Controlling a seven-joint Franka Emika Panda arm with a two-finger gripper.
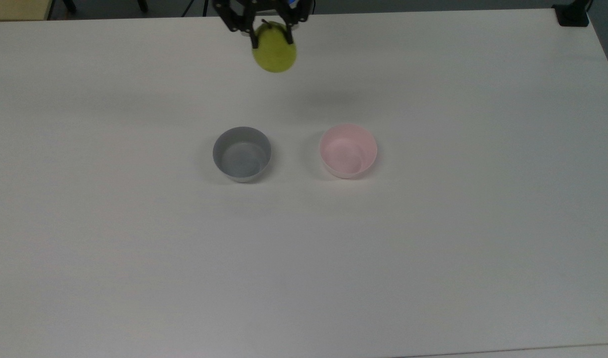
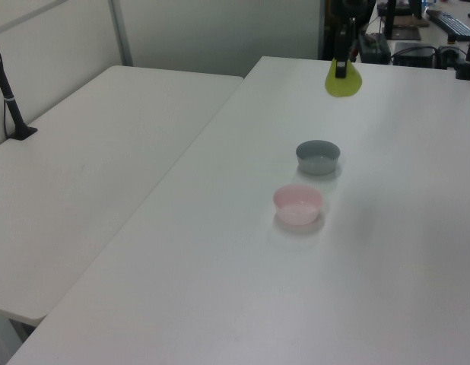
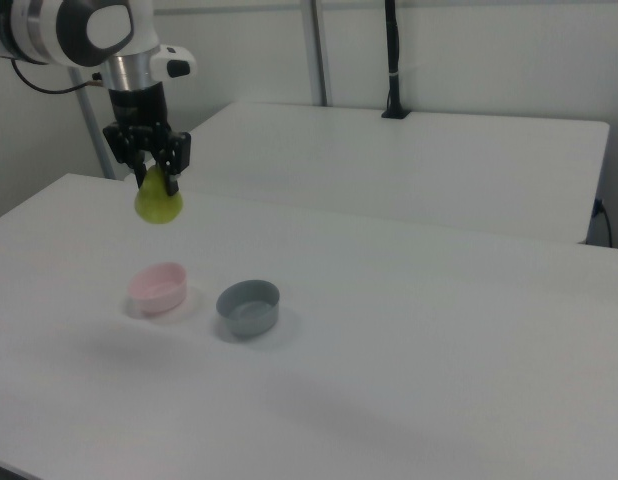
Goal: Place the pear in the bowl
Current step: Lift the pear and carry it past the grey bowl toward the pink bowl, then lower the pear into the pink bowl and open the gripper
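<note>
Btwn pear (image 1: 275, 52) & bowl (image 1: 348, 150): bare table (image 1: 433, 248), grey bowl (image 1: 242, 153) beside.

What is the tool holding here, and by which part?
The tool holds the pear by its narrow upper end near the stem, the rounder body hanging below, up in the air above the table.

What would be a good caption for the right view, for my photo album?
Gripper holds a pear in the air above a white table with a pink bowl and a grey bowl.
</note>
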